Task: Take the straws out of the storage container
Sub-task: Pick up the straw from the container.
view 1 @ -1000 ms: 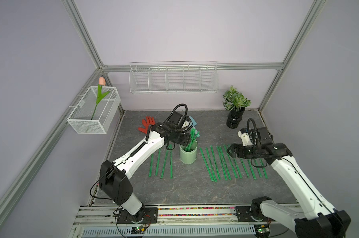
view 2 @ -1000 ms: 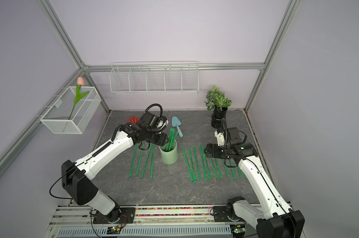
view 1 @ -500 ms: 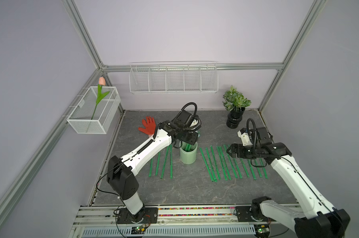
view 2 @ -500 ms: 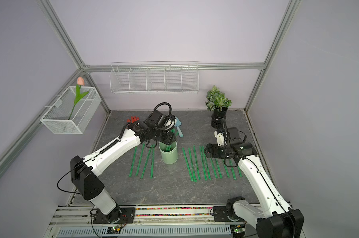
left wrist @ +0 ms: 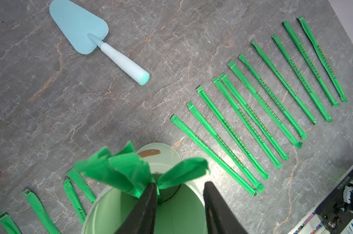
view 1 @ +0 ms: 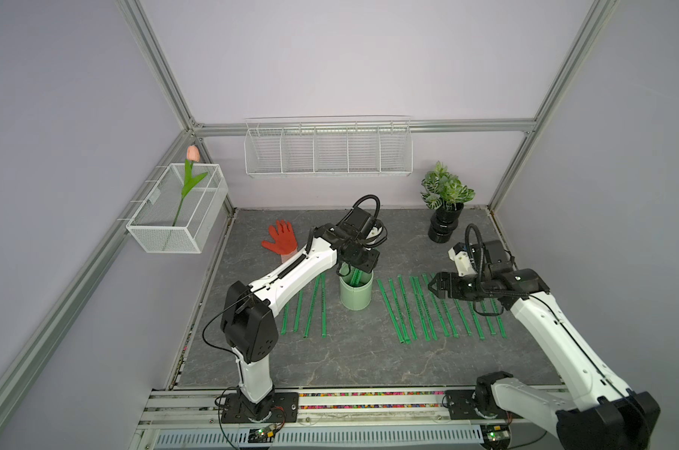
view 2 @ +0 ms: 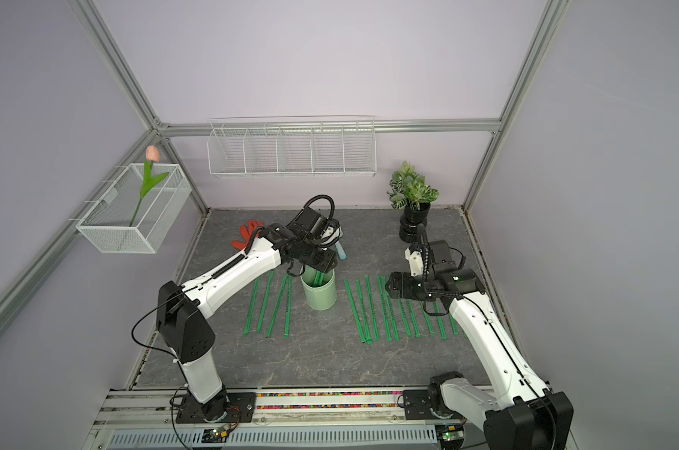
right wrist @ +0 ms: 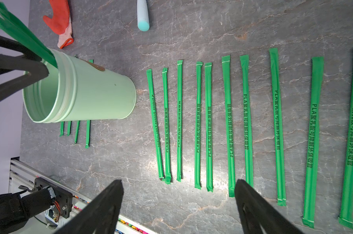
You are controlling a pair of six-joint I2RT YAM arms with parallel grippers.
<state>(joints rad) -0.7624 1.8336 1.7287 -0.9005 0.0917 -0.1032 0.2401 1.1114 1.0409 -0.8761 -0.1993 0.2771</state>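
The storage container (view 1: 355, 295) (view 2: 319, 293) is a mint-green cup standing upright mid-table. Several green straws (left wrist: 121, 168) (right wrist: 23, 36) stick out of it, leaning to one side. My left gripper (left wrist: 179, 187) is open at the cup's mouth. One of its fingers (left wrist: 148, 200) rests against the bunch, and one straw tip (left wrist: 183, 171) bends across the gap. Nothing is clamped. More straws (view 1: 439, 307) (right wrist: 228, 125) lie in a row on the table right of the cup, and a smaller group (view 1: 310, 304) lies left of it. My right gripper (right wrist: 178, 182) (view 1: 435, 286) hovers wide open and empty above the right row.
A light blue trowel (left wrist: 90, 34) lies behind the cup, and a red glove (view 1: 281, 237) lies at the back left. A potted plant (view 1: 445, 206) stands in the back right corner. A wire basket (view 1: 328, 150) hangs on the back wall; another (view 1: 162, 230) holds a tulip.
My left arm has swung right from beside the cup to over it, and its gripper has come down to the cup's mouth among the straws. The right arm has not moved.
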